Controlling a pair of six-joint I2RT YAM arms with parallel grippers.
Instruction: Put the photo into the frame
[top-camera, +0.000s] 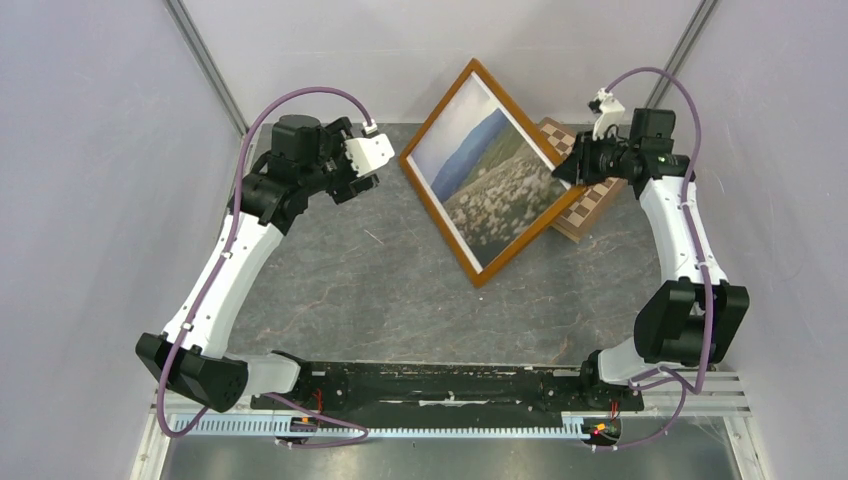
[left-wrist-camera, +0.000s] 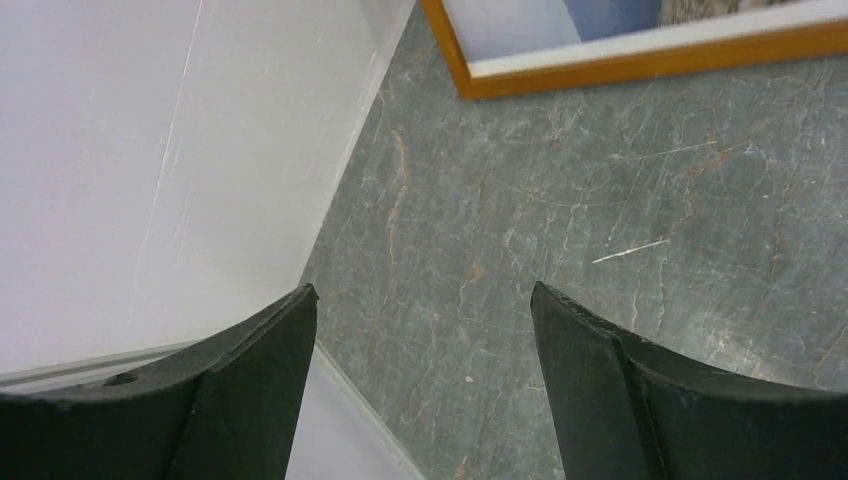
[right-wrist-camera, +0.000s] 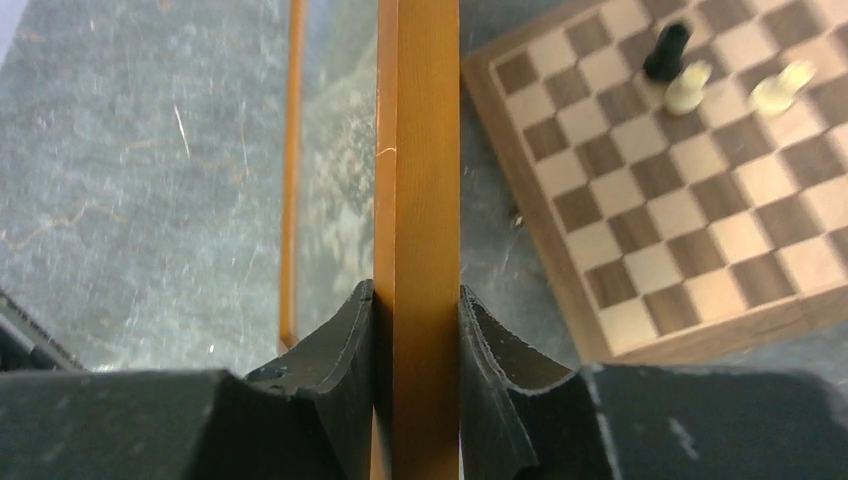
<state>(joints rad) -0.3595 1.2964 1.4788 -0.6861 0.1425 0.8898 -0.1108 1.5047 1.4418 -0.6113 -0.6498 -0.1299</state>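
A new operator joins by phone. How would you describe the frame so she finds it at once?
Find the far middle of the grey table. The frame sits turned like a diamond, its right edge clamped by the right gripper. Unlike the chequered chessboard beside it, it is a thin orange wooden border around a mountain photo.
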